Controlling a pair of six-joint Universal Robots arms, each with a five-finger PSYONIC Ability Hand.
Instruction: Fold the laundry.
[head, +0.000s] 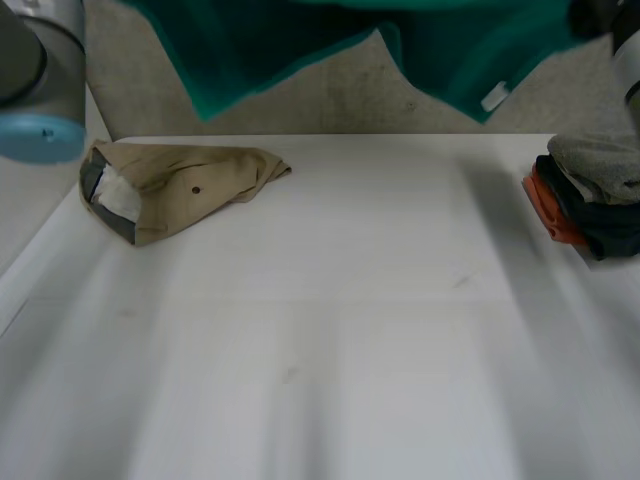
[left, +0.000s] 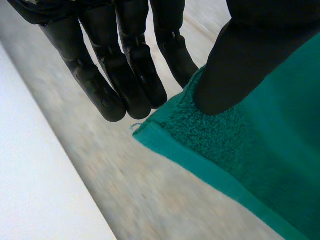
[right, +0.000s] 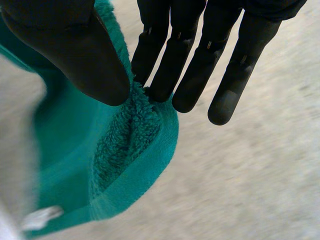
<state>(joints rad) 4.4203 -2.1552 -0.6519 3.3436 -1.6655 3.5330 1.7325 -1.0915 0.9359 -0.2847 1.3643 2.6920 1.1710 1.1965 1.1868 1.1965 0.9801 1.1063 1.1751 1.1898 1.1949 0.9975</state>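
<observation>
garment (head: 180, 185) lies far left on the table (head: 330, 330), clothes stack (head: 592, 195) far right.

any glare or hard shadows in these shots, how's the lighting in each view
Head view: no glare on the white table, flat light, just broad soft grey shadow bands down the table. Left wrist view: the left robot hand looks near-black with dull highlights, pinching an evenly lit green towel. Right wrist view: the right robot hand pinches that towel, whose fold shades its own pile.
</observation>
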